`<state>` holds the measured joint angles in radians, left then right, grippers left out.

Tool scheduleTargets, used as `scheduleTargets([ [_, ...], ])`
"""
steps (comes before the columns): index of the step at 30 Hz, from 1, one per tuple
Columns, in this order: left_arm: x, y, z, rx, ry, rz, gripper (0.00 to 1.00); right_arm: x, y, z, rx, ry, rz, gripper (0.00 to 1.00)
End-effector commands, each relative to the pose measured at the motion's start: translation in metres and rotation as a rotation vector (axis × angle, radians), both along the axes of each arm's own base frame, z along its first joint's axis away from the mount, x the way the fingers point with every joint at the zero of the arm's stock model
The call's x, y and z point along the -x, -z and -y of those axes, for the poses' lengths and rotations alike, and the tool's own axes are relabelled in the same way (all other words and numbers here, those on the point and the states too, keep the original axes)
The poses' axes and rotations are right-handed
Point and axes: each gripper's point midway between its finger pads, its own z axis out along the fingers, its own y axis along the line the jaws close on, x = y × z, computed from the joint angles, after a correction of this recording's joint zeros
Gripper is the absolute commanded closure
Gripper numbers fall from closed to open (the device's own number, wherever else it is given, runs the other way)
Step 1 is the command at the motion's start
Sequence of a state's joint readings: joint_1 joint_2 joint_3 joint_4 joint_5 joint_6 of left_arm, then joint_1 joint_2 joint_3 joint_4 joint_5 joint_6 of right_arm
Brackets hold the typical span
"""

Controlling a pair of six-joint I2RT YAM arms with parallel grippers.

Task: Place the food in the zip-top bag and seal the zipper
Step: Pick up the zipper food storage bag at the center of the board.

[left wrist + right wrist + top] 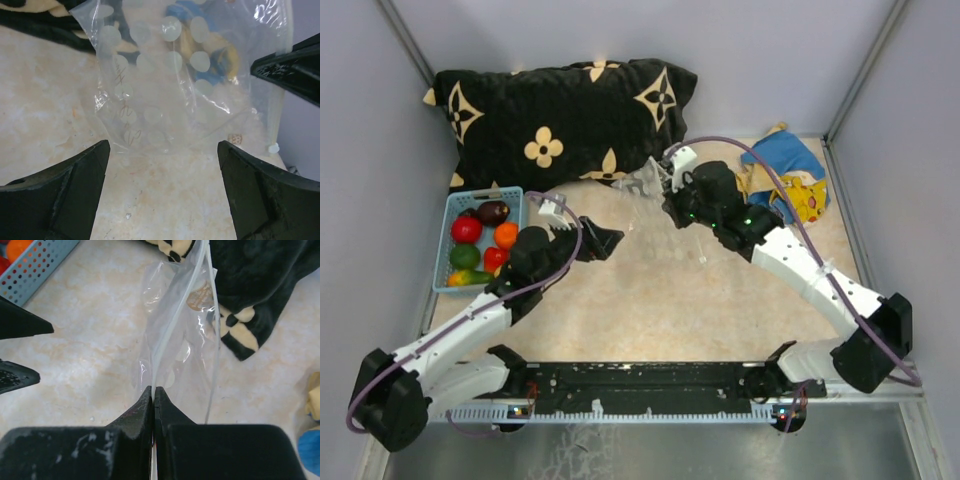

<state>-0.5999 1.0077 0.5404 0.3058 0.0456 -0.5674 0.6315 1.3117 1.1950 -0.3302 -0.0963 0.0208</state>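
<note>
The clear zip-top bag [642, 188] hangs off the table in front of the black pillow. My right gripper [665, 197] is shut on its pale zipper strip [176, 315]; in the right wrist view the jaws [154, 389] pinch one lip while the other lip hangs apart, so the mouth gapes. My left gripper [612, 240] is open and empty, facing the bag [170, 85] from just short of it, fingers apart [164, 150]. The food [480, 242], red, orange, green and dark pieces, lies in the light blue basket [450, 206].
A black pillow with cream flowers [560, 120] lies along the back. A blue-and-yellow cloth [790, 180] lies at the back right. The basket stands at the left wall. Enclosure walls surround the beige table [650, 300].
</note>
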Motion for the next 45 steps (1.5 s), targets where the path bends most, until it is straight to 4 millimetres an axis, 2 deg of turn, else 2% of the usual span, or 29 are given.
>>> scheduleTargets([
  [1,0.001,-0.044,-0.003,0.116,-0.028,0.051,0.05,-0.003,-0.030,0.011,0.208,0.093,0.200,1.00],
  [3,0.001,-0.051,-0.002,0.144,-0.031,0.055,0.05,0.002,-0.028,0.002,0.266,0.084,0.235,1.00],
  [9,0.004,-0.055,0.000,0.254,-0.029,0.036,0.05,0.016,0.000,-0.027,0.344,0.029,0.239,1.00],
  [15,0.005,-0.063,0.004,0.327,-0.005,0.036,0.05,0.036,0.020,-0.064,0.281,-0.069,0.196,1.00],
  [19,0.006,-0.059,0.007,0.348,0.005,0.022,0.07,0.048,0.028,-0.082,0.238,-0.107,0.177,1.00],
  [27,0.006,-0.044,0.005,0.343,-0.005,-0.001,0.19,0.052,0.028,-0.098,0.159,-0.110,0.145,1.00],
  [33,0.007,-0.041,0.000,0.333,-0.021,0.012,0.39,0.051,0.025,-0.106,0.121,-0.111,0.134,1.00],
  [37,0.004,-0.039,0.000,0.313,-0.032,0.008,0.41,0.053,0.027,-0.113,0.107,-0.131,0.130,1.00],
  [41,0.001,-0.040,-0.002,0.298,-0.047,0.012,0.39,0.055,0.033,-0.121,0.120,-0.151,0.120,1.00],
  [45,-0.002,-0.036,-0.005,0.276,-0.072,0.011,0.40,0.058,0.029,-0.126,0.103,-0.168,0.121,1.00],
])
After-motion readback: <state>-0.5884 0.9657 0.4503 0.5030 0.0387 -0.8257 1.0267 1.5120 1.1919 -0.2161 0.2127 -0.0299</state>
